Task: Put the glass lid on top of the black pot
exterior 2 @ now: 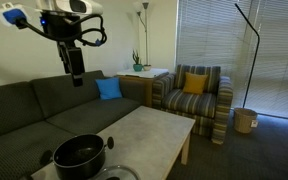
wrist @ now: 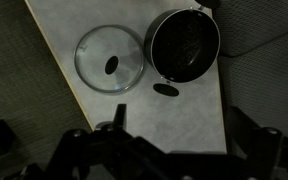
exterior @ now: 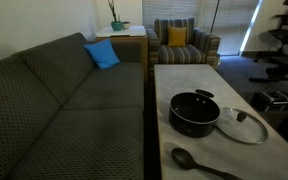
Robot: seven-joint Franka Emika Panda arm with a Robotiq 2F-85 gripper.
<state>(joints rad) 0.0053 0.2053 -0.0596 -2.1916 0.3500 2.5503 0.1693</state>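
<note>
In an exterior view my pincer (exterior 2: 74, 72) hangs high, jaws apart and empty, with the black pot (exterior 2: 79, 155) well below it. In an exterior view the glass lid (exterior: 244, 126) lies flat just beside the pot. In the wrist view the lid lies far beneath me, ahead of the pincer. I judge it stiff, slick and breakable, so the centre knob (wrist: 111, 66) looks the best hold.

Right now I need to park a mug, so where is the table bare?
The half of the table between the black pot and the striped armchair is bare. The opposite end is crowded: pot, glass lid beside it, black spoon near the edge.
</note>
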